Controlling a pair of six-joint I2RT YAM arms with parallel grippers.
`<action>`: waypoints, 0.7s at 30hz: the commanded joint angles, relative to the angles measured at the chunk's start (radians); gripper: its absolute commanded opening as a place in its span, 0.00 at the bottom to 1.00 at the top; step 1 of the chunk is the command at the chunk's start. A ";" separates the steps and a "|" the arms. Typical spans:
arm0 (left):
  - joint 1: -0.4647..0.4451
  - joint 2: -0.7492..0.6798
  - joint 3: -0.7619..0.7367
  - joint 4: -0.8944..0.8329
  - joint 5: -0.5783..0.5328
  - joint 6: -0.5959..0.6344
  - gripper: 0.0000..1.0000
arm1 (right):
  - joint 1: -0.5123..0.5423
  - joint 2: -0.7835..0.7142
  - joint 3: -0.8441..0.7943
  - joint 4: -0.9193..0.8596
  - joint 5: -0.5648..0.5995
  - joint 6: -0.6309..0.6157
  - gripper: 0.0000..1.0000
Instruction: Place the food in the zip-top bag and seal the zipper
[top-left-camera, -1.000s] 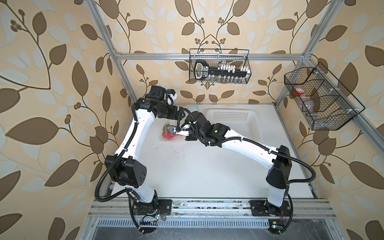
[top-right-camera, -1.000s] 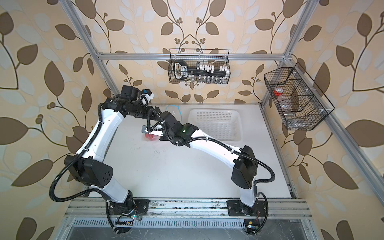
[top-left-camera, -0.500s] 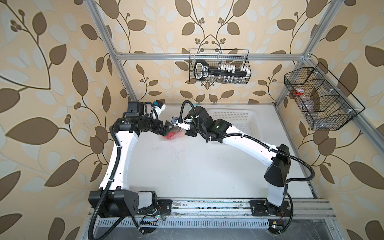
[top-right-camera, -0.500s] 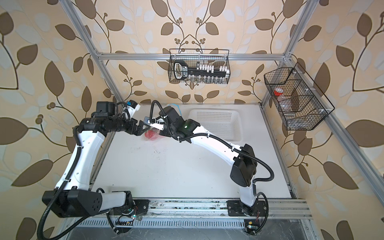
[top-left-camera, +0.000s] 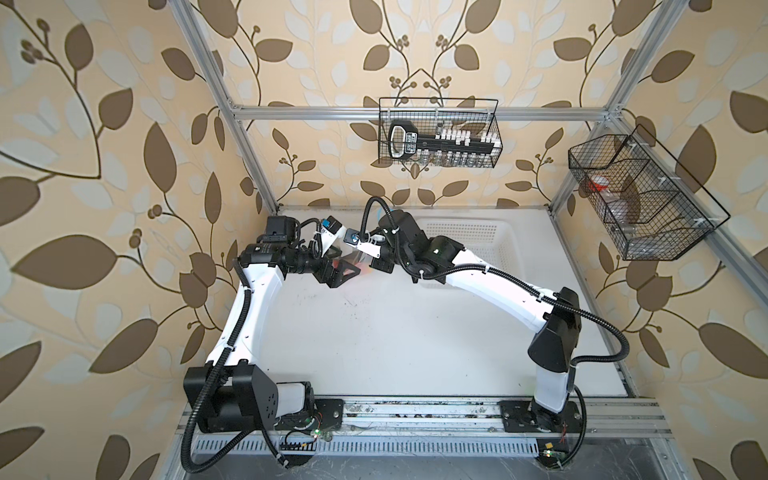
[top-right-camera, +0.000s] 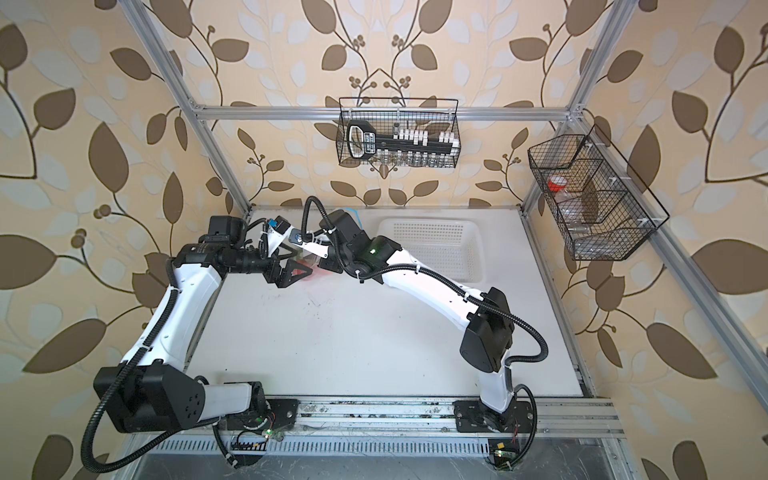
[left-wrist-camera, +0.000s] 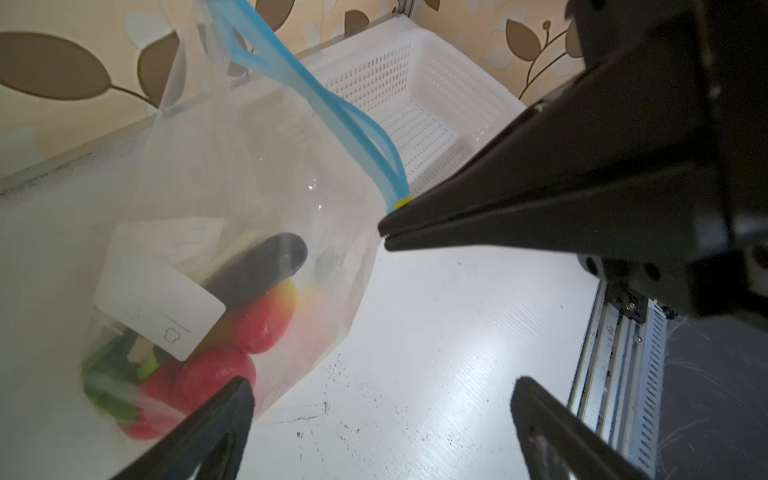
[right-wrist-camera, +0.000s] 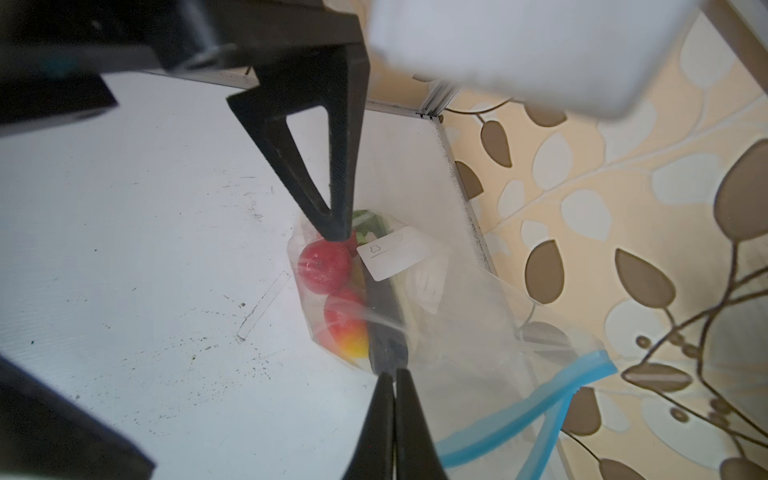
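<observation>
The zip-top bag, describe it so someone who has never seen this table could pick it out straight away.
At the far end of the white table, just left of the white perforated basket, the right gripper pinches a corner of the zip-top bag. Unlike the rigid basket, it is clear and floppy, with a blue zipper, a white label patch and red food inside.

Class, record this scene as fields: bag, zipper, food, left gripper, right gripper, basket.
bag: clear, held up by the corner at the yellow tab
zipper: open, its two blue strips apart
food: inside the bag, at its bottom; red, dark and green pieces show
left gripper: open, near the bag's food end, gripping nothing
right gripper: shut on the bag's corner
basket: white, perforated, no food seen in it
</observation>
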 joint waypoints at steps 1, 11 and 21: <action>-0.014 -0.012 -0.009 0.105 0.055 -0.042 0.99 | -0.002 0.022 0.042 -0.020 -0.026 0.028 0.00; -0.106 -0.031 -0.072 0.248 -0.091 -0.095 0.92 | -0.004 0.004 0.029 0.005 -0.083 0.057 0.00; -0.116 0.043 -0.004 0.215 -0.082 -0.114 0.68 | -0.001 -0.018 -0.001 0.017 -0.104 0.062 0.00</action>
